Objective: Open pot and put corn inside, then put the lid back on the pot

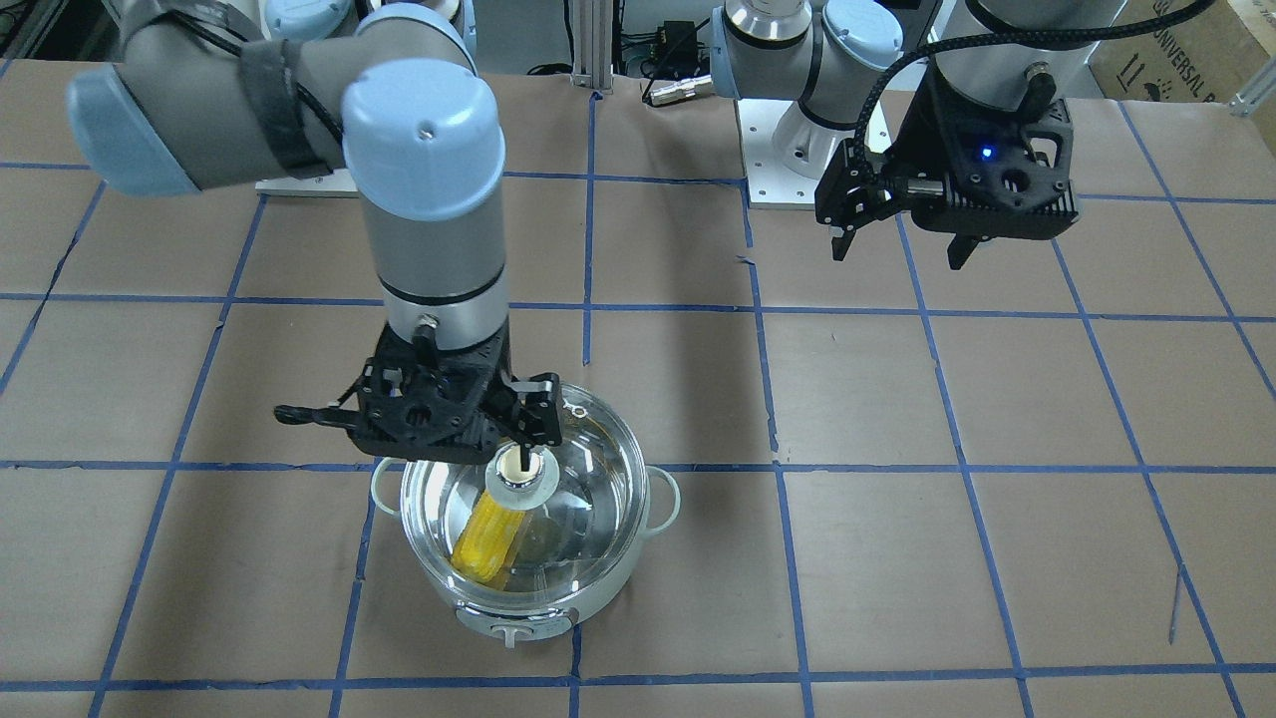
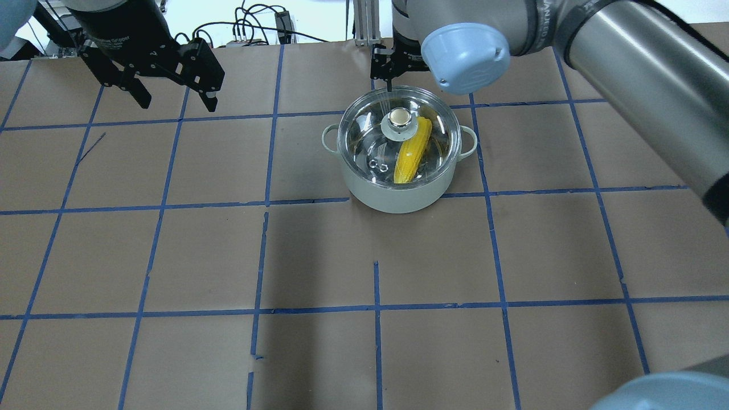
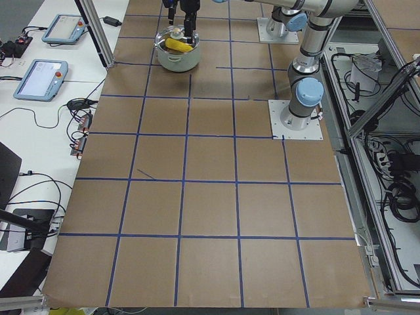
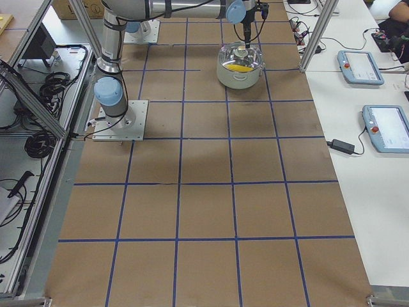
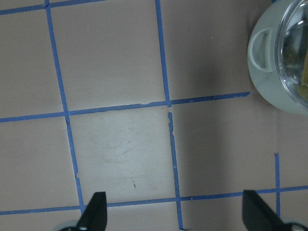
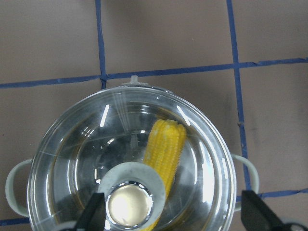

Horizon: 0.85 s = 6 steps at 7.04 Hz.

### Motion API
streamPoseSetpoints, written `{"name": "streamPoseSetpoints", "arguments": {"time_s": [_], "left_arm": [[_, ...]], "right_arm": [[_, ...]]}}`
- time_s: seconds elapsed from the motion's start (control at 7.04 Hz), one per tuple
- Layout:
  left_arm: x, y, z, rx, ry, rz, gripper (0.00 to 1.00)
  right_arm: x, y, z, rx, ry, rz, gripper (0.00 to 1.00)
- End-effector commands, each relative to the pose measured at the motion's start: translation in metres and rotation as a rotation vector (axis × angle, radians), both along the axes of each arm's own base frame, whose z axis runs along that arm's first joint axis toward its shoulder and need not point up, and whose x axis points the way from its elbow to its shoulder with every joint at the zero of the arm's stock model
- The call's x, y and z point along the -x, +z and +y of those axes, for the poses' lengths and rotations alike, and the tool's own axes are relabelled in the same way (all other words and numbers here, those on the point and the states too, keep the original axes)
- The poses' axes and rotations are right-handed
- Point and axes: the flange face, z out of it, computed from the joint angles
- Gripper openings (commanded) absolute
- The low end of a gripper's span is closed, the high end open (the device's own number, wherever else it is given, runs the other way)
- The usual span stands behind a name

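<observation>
The pale mint pot (image 1: 543,620) stands on the table with the clear glass lid (image 1: 593,474) sitting on it. The yellow corn (image 1: 486,538) lies inside, under the glass, and also shows in the right wrist view (image 6: 166,147). My right gripper (image 6: 175,219) is open just above the lid. Its fingers (image 6: 96,214) stand wide above the chrome-and-cream knob (image 6: 127,207). I cannot tell whether they touch it. My left gripper (image 1: 899,257) is open and empty, raised well away from the pot (image 2: 398,199).
The table is brown paper with a blue tape grid (image 2: 265,202). The arm base plates (image 1: 788,160) sit at the robot's side. Touch-screen pendants (image 4: 383,128) and cables lie on the white benches beyond the table edges.
</observation>
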Motion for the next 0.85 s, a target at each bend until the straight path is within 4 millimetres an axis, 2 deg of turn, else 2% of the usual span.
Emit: {"name": "streamPoseSetpoints", "arguments": {"time_s": [0.0, 0.14, 0.28, 0.43, 0.71], "left_arm": [[0.000, 0.002, 0.002, -0.015, 0.001, -0.002, 1.00], [0.000, 0.001, 0.002, -0.017, 0.001, -0.001, 1.00], [0.000, 0.002, 0.002, -0.014, 0.001, -0.001, 1.00], [0.000, 0.002, 0.003, -0.017, 0.001, -0.002, 1.00], [0.001, 0.001, 0.003, -0.018, 0.001, -0.003, 1.00]], "right_arm": [[0.064, 0.059, 0.031, -0.031, 0.014, 0.015, 1.00], [0.095, 0.076, 0.053, -0.037, 0.064, 0.032, 1.00], [0.122, 0.081, 0.077, -0.041, 0.069, 0.006, 1.00], [0.141, 0.082, 0.105, -0.057, 0.074, -0.068, 1.00], [0.143, 0.094, 0.156, -0.140, 0.090, -0.072, 1.00]]}}
